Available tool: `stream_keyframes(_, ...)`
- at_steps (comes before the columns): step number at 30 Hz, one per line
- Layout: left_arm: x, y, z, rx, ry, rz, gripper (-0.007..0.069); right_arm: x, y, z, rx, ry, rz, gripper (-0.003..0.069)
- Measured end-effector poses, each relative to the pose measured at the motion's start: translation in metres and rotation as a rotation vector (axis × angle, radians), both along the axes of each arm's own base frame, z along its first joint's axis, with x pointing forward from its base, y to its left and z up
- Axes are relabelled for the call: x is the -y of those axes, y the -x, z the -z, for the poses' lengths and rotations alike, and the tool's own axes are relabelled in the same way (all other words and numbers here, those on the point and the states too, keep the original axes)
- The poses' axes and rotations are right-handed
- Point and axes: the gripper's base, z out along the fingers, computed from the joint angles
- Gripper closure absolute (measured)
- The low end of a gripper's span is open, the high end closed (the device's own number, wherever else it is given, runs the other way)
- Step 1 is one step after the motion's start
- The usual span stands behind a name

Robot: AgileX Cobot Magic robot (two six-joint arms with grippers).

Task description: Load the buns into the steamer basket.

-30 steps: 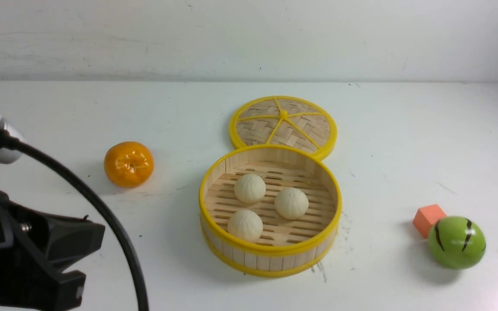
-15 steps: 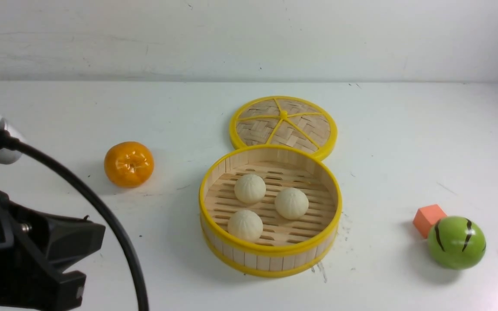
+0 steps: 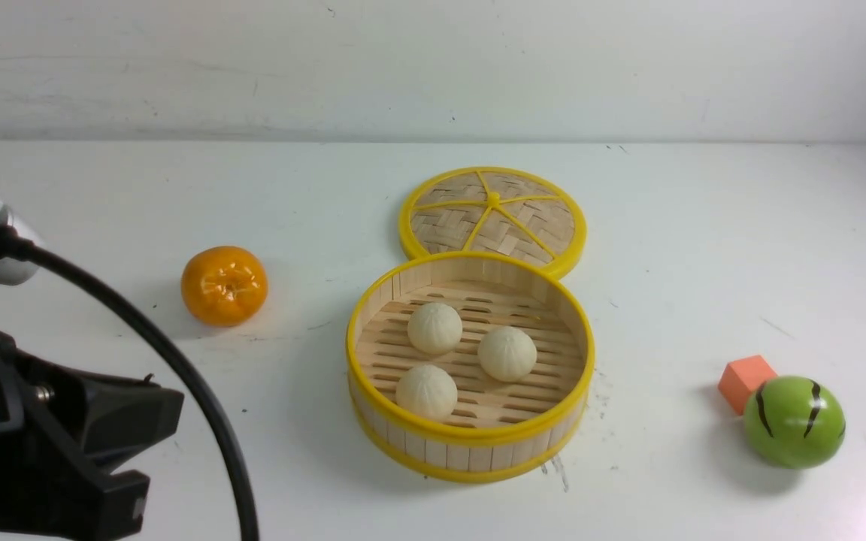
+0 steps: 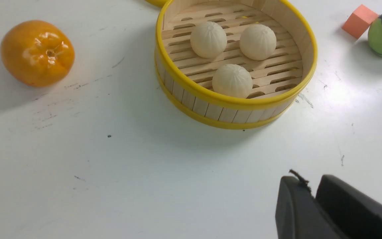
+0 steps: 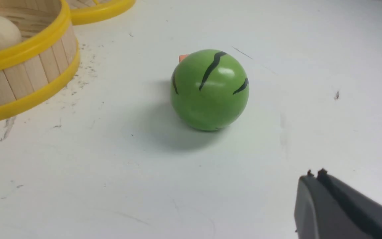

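Three cream-white pleated buns [image 3: 434, 328] [image 3: 507, 353] [image 3: 426, 392] lie inside the round bamboo steamer basket [image 3: 470, 448] at the table's middle; they also show in the left wrist view [image 4: 208, 39] [image 4: 258, 41] [image 4: 232, 80]. My left gripper [image 4: 310, 186] is slightly open and empty, hovering over bare table on the near left side of the basket [image 4: 230, 111], well apart from it. My right gripper [image 5: 314, 176] is shut and empty, near the green striped ball [image 5: 210, 89]. The right gripper is out of the front view.
The flat woven lid [image 3: 493, 218] lies just behind the basket. An orange tangerine [image 3: 224, 285] sits to the basket's left. A green striped ball [image 3: 794, 422] and a small orange block [image 3: 743, 379] sit at the right. The left arm's black body [image 3: 42, 443] fills the near left corner.
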Motion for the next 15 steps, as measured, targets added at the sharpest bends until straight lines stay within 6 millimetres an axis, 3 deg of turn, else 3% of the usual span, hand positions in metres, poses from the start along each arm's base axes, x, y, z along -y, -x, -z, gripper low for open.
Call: stream_keyframes(15,0.0,0.0,0.0,0.0,0.0,0.0,0.0523,0.0,0.0,0.0,0.0,0.0,0.0,0.0666)
